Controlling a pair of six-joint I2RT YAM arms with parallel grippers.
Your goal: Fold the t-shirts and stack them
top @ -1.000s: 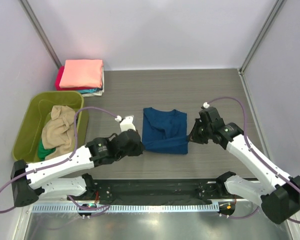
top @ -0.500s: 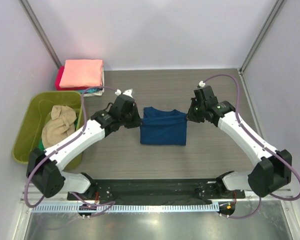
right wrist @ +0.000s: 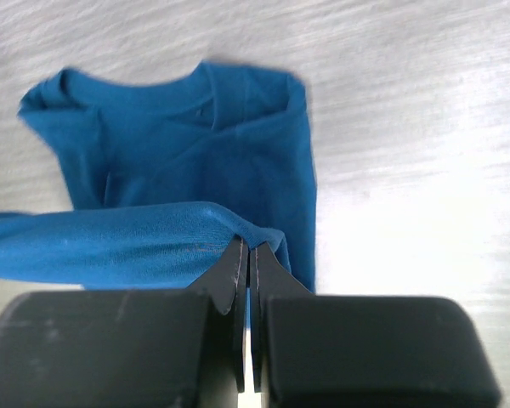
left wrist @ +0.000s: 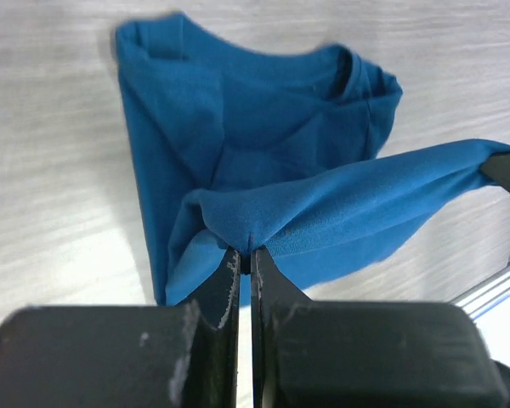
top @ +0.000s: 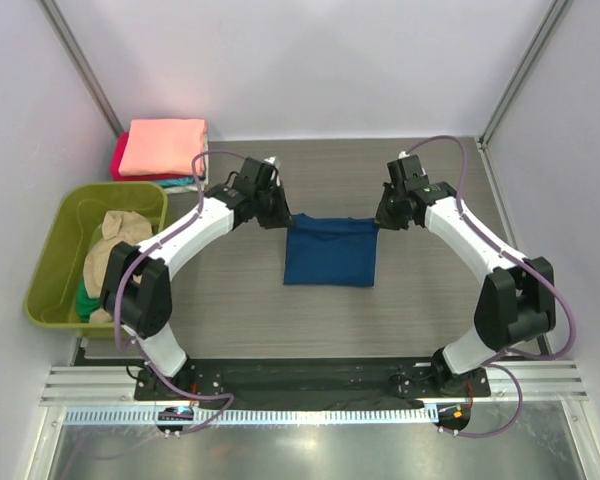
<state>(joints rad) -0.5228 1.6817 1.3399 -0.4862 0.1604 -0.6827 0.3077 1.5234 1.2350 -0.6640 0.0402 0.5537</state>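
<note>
A navy blue t-shirt [top: 330, 252] lies folded in the middle of the table. My left gripper [top: 283, 221] is shut on its far left corner, and my right gripper [top: 380, 222] is shut on its far right corner. The held hem is stretched between them, lifted over the rest of the shirt. The left wrist view shows my left gripper [left wrist: 245, 253] pinching the blue t-shirt [left wrist: 263, 170]; the right wrist view shows my right gripper [right wrist: 246, 248] pinching the blue t-shirt [right wrist: 178, 161]. A salmon-pink shirt [top: 163, 146] tops a folded stack at the far left.
An olive-green tub [top: 50, 265] stands at the left edge, holding a tan shirt [top: 115, 250] and a green one [top: 86, 300]. Red [top: 120, 160] and teal [top: 180, 182] shirts lie under the pink one. Grey walls enclose the table.
Both grippers have carried the near hem of the blue shirt away from the robot, over the shirt to its far edge, folding it in half.
</note>
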